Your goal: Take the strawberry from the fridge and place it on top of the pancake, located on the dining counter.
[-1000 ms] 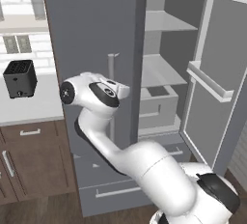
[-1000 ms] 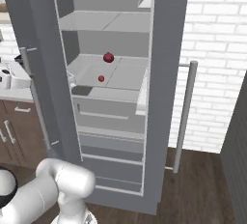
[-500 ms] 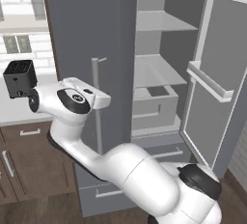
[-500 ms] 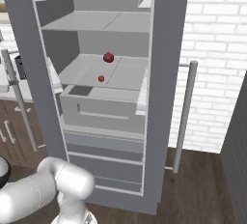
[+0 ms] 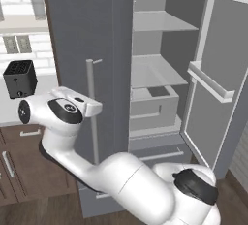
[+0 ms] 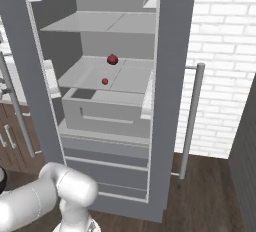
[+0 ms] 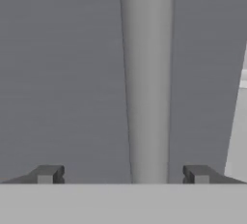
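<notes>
The gripper (image 7: 120,174) is seen from the hand view with its jaws spread wide, one finger tip at each side of the long vertical bar handle (image 7: 147,78) of the fridge (image 5: 87,35), and nothing is held between them; the handle passes through the gap, but contact with the tips cannot be confirmed. In the left base view the hand is placed against the handle of the left door, which stands swung out. The strawberry (image 6: 105,81) is found in the right base view on the middle shelf (image 6: 130,78) inside the open fridge, near the front of the shelf and just above the pale drawer (image 6: 105,113); the larger dark maroon fruit (image 6: 112,59) lies behind it, apart from it. The relation that matters is this: the jaws are directed at the door face, while the strawberry lies to the robot's right of the hand, inside the cabinet and deeper. It is judged that the hand must be drawn back from the handle and turned toward the shelf before the fruit can be reached. The strawberry is small and almost round, so no long axis is to be considered.
</notes>
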You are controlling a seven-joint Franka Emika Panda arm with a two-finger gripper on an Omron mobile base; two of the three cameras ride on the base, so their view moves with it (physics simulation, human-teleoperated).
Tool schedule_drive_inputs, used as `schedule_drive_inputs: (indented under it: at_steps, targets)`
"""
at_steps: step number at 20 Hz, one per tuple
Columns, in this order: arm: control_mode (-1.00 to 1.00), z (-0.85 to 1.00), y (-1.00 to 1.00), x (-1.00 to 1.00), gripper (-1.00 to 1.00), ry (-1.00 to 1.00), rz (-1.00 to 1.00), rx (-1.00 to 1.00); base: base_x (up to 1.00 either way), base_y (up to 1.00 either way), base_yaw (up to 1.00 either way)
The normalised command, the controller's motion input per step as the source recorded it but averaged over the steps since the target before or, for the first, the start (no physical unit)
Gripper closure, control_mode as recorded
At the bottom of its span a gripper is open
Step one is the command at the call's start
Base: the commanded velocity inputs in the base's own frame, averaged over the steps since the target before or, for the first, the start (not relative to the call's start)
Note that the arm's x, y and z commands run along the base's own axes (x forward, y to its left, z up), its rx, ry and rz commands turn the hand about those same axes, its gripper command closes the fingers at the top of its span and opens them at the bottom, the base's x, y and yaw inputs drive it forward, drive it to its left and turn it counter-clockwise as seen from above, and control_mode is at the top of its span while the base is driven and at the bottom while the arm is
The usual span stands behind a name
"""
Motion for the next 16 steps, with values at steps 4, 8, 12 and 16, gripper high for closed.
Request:
schedule_drive_inputs:
  at_steps: [4,8,12,16]
  targets:
    - [-1.0,-0.09,0.05,-0.09,-1.0,-0.09,0.26,0.01,0.0,0.0,0.0]
    - [-1.0,0.17,-0.27,-0.64,-1.0,0.2,0.1,0.23,0.0,0.0,0.0]
    - [-1.0,0.21,-0.48,-1.0,-1.0,0.1,0.07,0.34,0.0,0.0,0.0]
    - [-1.0,0.1,-0.6,-1.0,-1.0,0.0,0.01,0.42,0.0,0.0,0.0]
